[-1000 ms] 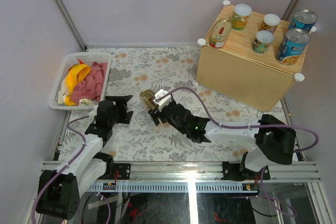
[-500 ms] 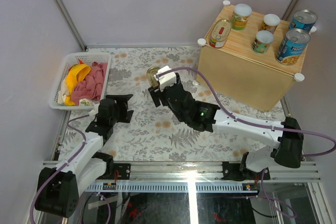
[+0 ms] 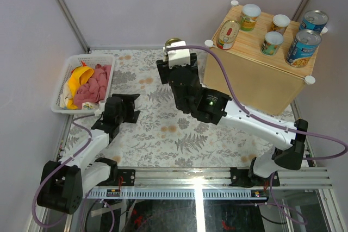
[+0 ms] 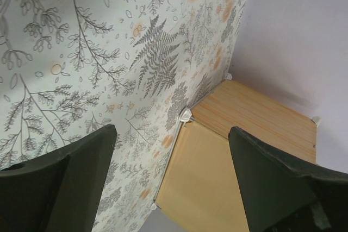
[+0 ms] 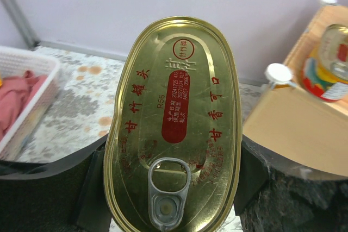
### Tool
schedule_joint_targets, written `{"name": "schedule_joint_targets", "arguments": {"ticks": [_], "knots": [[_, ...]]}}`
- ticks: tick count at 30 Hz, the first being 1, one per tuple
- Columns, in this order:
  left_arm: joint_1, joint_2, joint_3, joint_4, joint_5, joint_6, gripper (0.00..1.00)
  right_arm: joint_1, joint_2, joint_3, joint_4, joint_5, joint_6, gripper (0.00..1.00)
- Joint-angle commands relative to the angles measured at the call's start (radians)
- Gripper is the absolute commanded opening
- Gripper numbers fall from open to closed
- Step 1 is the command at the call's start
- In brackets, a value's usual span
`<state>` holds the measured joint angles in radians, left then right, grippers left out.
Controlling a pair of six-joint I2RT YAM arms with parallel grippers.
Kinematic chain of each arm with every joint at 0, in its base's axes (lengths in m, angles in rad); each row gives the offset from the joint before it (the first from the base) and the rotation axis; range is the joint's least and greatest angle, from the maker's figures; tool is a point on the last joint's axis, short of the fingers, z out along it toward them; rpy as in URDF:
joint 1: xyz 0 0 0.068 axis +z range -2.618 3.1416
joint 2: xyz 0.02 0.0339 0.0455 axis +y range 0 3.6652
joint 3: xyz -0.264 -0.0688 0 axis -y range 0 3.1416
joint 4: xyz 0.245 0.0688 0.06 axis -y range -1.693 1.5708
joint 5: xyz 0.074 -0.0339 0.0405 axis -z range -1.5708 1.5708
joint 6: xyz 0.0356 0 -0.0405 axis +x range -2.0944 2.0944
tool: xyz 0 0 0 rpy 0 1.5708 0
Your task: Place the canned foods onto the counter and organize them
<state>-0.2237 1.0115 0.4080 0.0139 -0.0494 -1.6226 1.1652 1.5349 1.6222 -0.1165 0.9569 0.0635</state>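
My right gripper [image 3: 175, 48] is shut on a flat oval gold tin [image 5: 174, 126], held in the air left of the bamboo counter [image 3: 253, 80]. Only the tin's top edge [image 3: 173, 42] shows in the top view. On the counter stand another oval gold tin [image 3: 228, 34], three small colourful cans [image 3: 250, 17] [image 3: 280, 24] [image 3: 271, 42] and two blue-labelled cans [image 3: 314, 20] [image 3: 302, 47]. My left gripper [image 3: 129, 108] is open and empty, low over the floral mat at the left; its wrist view shows the counter [image 4: 239, 161] between its fingers.
A white plastic basket [image 3: 61, 103] with yellow and pink cloths stands at the left edge. The floral mat [image 3: 157, 134] covers the table. A grey wall rises behind the counter. The metal rail with the arm bases runs along the near edge.
My right gripper has lifted the gold tin off the mat and carried it up and back toward the counter's left corner. The left gripper has shifted slightly.
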Motion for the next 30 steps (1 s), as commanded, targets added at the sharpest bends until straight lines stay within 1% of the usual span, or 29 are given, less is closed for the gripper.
{"name": "schedule_joint_targets", "arguments": {"ticks": [1, 3, 8, 14, 19, 24, 30], "knots": [[-0.005, 0.033, 0.047, 0.067, -0.019, 0.008, 0.84, 0.006, 0.023, 0.117, 0.099, 0.203, -0.118, 0.0], [-0.008, 0.05, 0.058, 0.076, -0.015, 0.012, 0.84, 0.004, 0.036, 0.148, 0.137, 0.241, -0.169, 0.0], [-0.02, 0.075, 0.078, 0.09, -0.002, 0.019, 0.84, -0.018, 0.075, 0.234, 0.138, 0.305, -0.219, 0.0], [-0.022, 0.067, 0.106, 0.052, 0.002, 0.044, 0.84, -0.087, 0.069, 0.314, -0.009, 0.31, -0.132, 0.0], [-0.024, 0.063, 0.126, 0.027, 0.003, 0.055, 0.84, -0.186, 0.028, 0.348, -0.206, 0.239, 0.025, 0.0], [-0.044, 0.046, 0.133, 0.012, -0.012, 0.05, 0.84, -0.259, 0.011, 0.385, -0.333, 0.219, 0.105, 0.0], [-0.056, 0.007, 0.104, 0.033, -0.029, 0.022, 0.84, -0.299, -0.014, 0.381, -0.344, 0.234, 0.104, 0.0]]}}
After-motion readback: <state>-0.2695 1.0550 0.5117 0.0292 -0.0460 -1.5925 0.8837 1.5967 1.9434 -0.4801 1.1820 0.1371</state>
